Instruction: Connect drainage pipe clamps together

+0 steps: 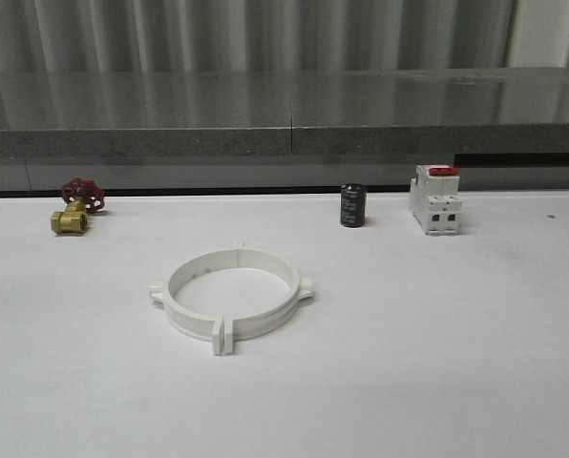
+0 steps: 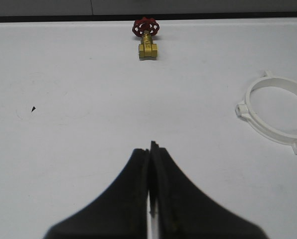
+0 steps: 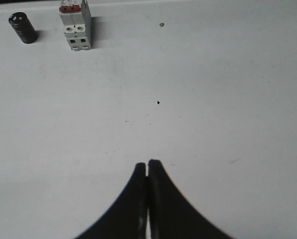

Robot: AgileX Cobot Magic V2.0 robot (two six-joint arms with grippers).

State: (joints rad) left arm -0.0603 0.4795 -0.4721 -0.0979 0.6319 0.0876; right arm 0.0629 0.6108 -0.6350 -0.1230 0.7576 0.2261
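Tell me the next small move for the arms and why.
Probably none beyond keeping both arms clear of the ring: the drainage pipe clamps already lie as one closed ring on the white table, their flat end tabs meeting at the near side. The left hand and right hand are shut, holding nothing, away from it. Whether the tabs are truly locked cannot be told.

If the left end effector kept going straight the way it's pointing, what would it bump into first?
Probably the brass valve with the red handwheel. The shut left end effector points almost straight at it over bare table, though depth is hard to judge. The clamp ring sits off to one side.
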